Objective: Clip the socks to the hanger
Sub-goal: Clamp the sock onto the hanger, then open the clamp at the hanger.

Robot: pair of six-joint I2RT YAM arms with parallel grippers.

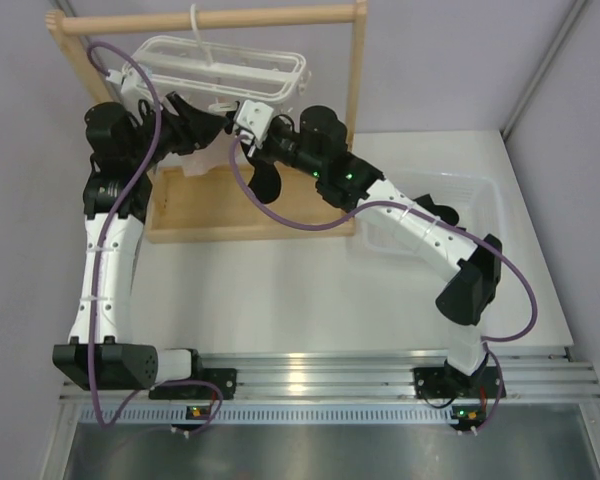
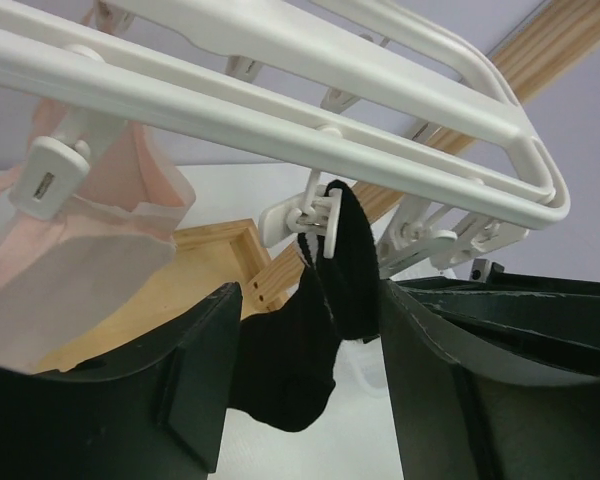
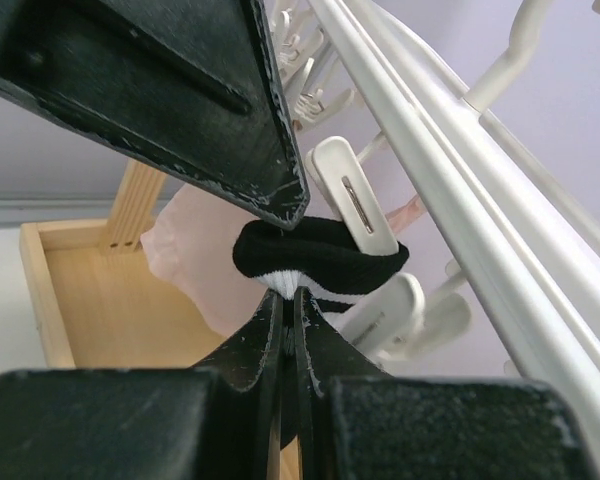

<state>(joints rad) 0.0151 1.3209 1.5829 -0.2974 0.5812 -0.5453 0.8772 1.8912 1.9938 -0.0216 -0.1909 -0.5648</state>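
Both sides of the sock [image 2: 290, 370], hanging inside the wide-apart left gripper [image 2: 305, 300], show open room, the hanger [image 2: 280, 130] close above; the right gripper [image 3: 285, 300] is clamped on the sock's edge.

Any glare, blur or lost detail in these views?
Top external: even light, with a bright reflection on the aluminium rail. Left wrist: the sock is flat black, its folds barely readable. Right wrist: the hanger bars are near white, with little surface detail.

1 hanger [image 2: 230, 120], 2+ blk socks [image 2: 290, 370], 1 pink cloth [image 2: 70, 260], 1 rack [image 1: 190, 220] – 1 bin [image 1: 475, 185]
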